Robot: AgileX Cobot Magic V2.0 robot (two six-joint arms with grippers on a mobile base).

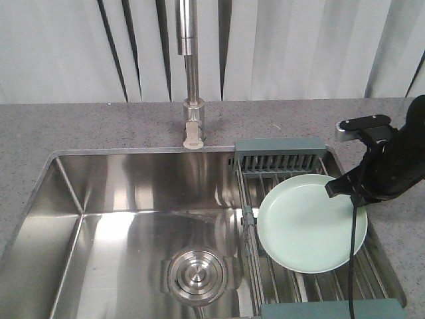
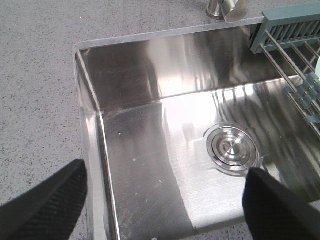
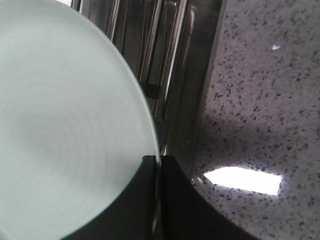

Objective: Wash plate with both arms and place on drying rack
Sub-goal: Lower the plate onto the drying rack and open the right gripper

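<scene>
The pale mint-green plate (image 1: pixel 309 222) hangs tilted over the drying rack (image 1: pixel 282 159), which spans the right part of the sink. My right gripper (image 1: pixel 340 188) is shut on the plate's right rim; in the right wrist view the two black fingers (image 3: pixel 145 195) pinch the rim of the plate (image 3: pixel 60 120). My left gripper (image 2: pixel 165 200) is open and empty above the sink's near left corner, with its fingers (image 2: pixel 45 205) at the lower corners of the view. The left arm is out of the front view.
The steel sink basin (image 1: pixel 119 232) has a round drain (image 1: pixel 196 274) in its floor. A tall tap (image 1: pixel 192 80) stands behind it. Grey speckled counter (image 1: pixel 66 126) surrounds the sink. The rack's wires (image 3: pixel 165 55) lie under the plate.
</scene>
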